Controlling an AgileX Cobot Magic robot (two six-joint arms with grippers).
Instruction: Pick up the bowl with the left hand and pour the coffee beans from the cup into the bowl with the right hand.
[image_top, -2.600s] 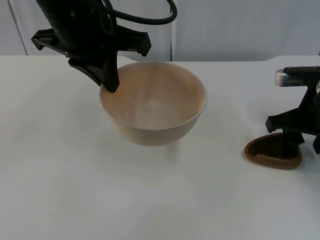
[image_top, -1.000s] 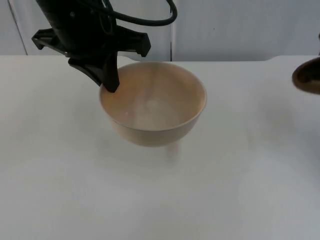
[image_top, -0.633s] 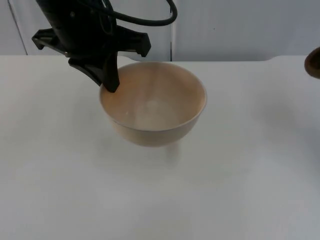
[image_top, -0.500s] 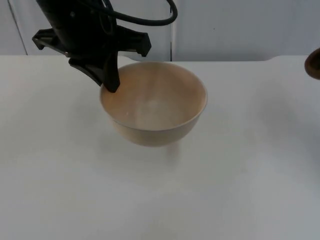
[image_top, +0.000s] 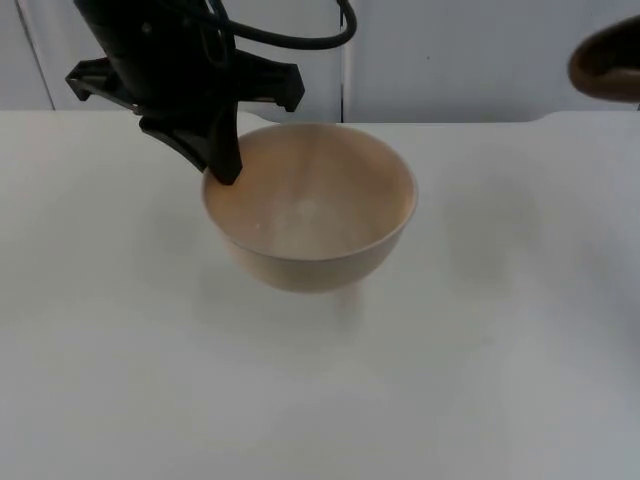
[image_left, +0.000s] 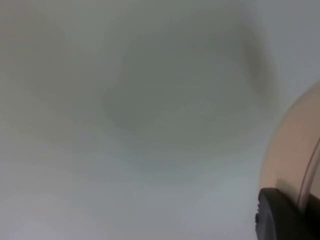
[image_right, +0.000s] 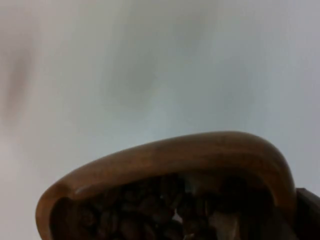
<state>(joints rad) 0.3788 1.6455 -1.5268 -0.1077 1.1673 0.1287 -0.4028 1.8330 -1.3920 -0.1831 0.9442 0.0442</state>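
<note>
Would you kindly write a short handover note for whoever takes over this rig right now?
Left gripper: shut on the bowl rim, holding it above the table.
Right gripper: holds the cup aloft at the right edge, well apart from the bowl; coffee beans are inside it.
Done: bowl lifted, cup lifted.
Left: carry the cup over the bowl and pour; the bowl looks empty.

beige bowl (image_left: 295, 150) wall held above white table (image_left: 125, 100) | black fingertip (image_left: 280, 215) against bowl's outer wall
</note>
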